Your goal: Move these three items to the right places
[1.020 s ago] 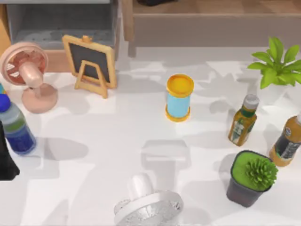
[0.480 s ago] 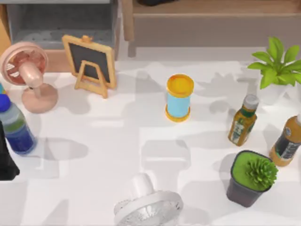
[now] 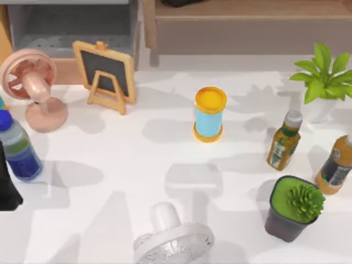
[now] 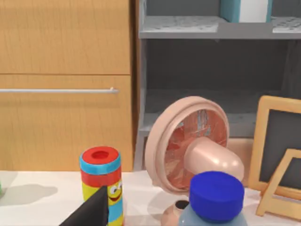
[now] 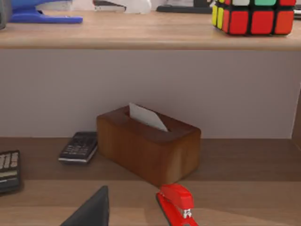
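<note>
From above, the white table [image 3: 110,209] carried a pink fan [image 3: 30,88], a small chalkboard [image 3: 105,74], a yellow-capped canister [image 3: 209,114], three bottles and plants; no item looked gripped, so the step seemed an early approach.

The left wrist view faced the pink fan, a blue bottle cap [image 4: 216,195] and a red-topped tube [image 4: 100,181] before a shelf unit.

The right wrist view alone gave the puzzle cube [image 5: 254,16] on a wooden shelf [image 5: 141,35], above a tissue box [image 5: 148,146] and red stapler [image 5: 176,202]. Whether either arm's jaws were open I could not tell. Next, an arm would need to reach for an item.
</note>
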`<act>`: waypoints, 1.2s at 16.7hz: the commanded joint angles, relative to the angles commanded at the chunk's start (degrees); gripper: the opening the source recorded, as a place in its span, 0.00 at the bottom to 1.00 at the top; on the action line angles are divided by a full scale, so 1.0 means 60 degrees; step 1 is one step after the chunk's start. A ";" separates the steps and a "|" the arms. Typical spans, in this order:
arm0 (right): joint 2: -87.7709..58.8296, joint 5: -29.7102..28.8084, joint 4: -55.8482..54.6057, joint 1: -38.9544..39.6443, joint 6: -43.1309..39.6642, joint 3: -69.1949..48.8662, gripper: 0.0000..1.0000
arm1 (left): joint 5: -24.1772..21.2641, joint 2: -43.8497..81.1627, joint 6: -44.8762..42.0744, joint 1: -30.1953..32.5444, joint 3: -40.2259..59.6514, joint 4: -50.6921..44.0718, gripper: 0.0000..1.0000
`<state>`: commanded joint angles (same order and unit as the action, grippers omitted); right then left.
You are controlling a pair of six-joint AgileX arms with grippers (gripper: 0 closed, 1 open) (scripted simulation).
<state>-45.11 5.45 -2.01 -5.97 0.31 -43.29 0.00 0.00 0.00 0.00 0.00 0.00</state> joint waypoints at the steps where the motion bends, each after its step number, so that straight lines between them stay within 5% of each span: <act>1: 0.0926 -0.0098 0.0063 0.0114 -0.0041 0.0899 1.00 | 0.0000 0.0000 0.0000 0.0000 0.0000 0.0000 1.00; 10: 0.7073 -0.0841 0.0335 0.0925 -0.0080 0.6776 1.00 | 0.0000 0.0000 0.0000 0.0000 0.0000 0.0000 1.00; 20: 0.7518 -0.0908 0.0335 0.0995 -0.0051 0.7216 1.00 | 0.0026 0.0306 0.0001 0.0066 0.0276 0.0138 1.00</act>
<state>0.00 0.00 0.00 0.00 0.00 0.00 0.16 1.84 0.01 0.40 1.66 0.83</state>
